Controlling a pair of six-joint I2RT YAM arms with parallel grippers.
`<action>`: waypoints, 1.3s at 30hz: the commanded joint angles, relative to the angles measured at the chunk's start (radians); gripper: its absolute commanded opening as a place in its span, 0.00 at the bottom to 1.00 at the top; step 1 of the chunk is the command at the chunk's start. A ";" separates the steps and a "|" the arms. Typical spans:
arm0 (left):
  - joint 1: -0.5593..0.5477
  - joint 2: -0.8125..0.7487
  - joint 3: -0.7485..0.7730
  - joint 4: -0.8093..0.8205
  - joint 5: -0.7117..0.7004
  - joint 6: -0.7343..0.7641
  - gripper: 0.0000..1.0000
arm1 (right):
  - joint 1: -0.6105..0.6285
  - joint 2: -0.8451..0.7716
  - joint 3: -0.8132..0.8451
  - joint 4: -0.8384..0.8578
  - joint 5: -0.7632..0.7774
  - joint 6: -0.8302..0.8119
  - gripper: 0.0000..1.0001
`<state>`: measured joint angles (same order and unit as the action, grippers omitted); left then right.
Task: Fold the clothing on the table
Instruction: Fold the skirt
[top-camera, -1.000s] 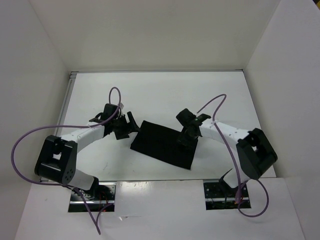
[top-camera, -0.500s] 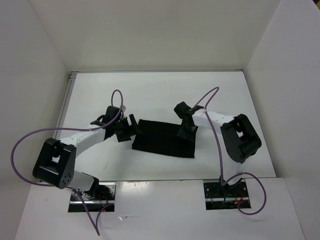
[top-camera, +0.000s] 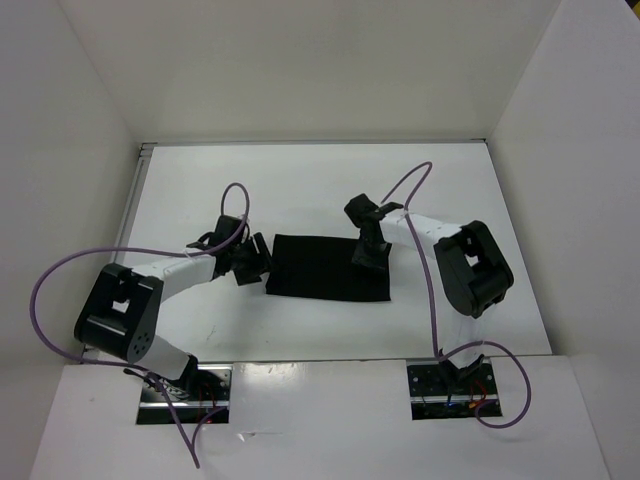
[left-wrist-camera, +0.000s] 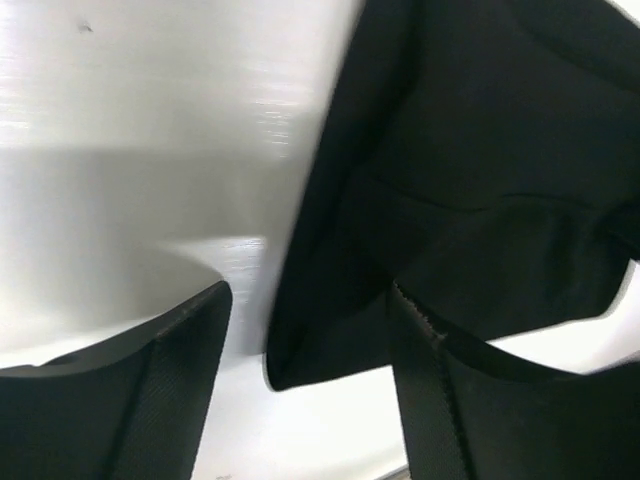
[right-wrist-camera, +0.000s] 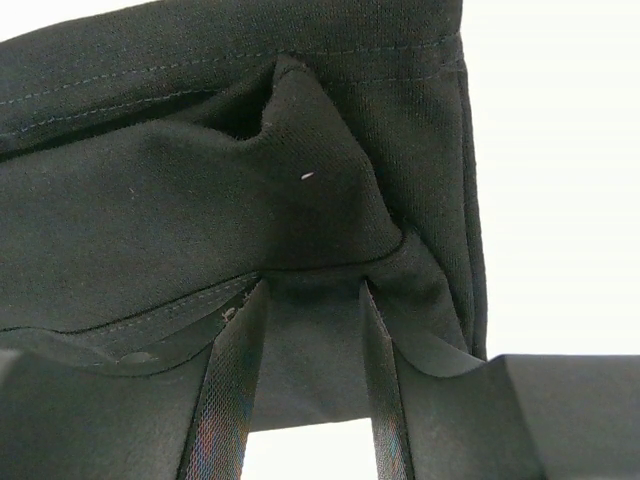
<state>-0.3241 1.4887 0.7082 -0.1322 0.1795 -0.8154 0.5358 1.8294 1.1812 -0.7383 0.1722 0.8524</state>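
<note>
The clothing (top-camera: 325, 268) is a black rectangle lying flat and level in the middle of the white table (top-camera: 300, 190). My left gripper (top-camera: 258, 260) is at its left edge. In the left wrist view its jaws stand open (left-wrist-camera: 310, 300), with a corner of the clothing (left-wrist-camera: 330, 345) hanging between the fingers (left-wrist-camera: 160, 390). My right gripper (top-camera: 372, 255) sits on the clothing's right upper part. In the right wrist view it is part open around a bunched fold of the clothing (right-wrist-camera: 200, 190), which fills the gap between the fingers (right-wrist-camera: 232, 390).
White walls (top-camera: 300, 70) enclose the table at the back and on both sides. A thin metal rail (top-camera: 138, 195) runs along the left edge. Purple cables (top-camera: 60, 280) loop off both arms. The right arm's elbow (top-camera: 470, 270) hangs just right of the clothing.
The clothing has swung from a tilt to lying level, carried by my right gripper moving back and left. My left gripper has stayed at its left edge and its jaws have narrowed.
</note>
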 joint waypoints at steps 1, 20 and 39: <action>-0.003 0.059 -0.019 0.058 -0.028 -0.016 0.70 | -0.005 -0.050 -0.008 0.010 0.021 -0.012 0.47; -0.030 0.168 -0.029 0.184 0.117 -0.067 0.00 | 0.004 -0.231 -0.017 0.040 -0.126 -0.091 0.36; -0.049 0.070 0.010 0.138 0.129 -0.076 0.00 | 0.121 -0.058 -0.055 0.151 -0.405 -0.095 0.00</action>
<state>-0.3656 1.5902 0.7063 0.0212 0.3168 -0.8940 0.6376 1.7412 1.1450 -0.6346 -0.1997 0.7544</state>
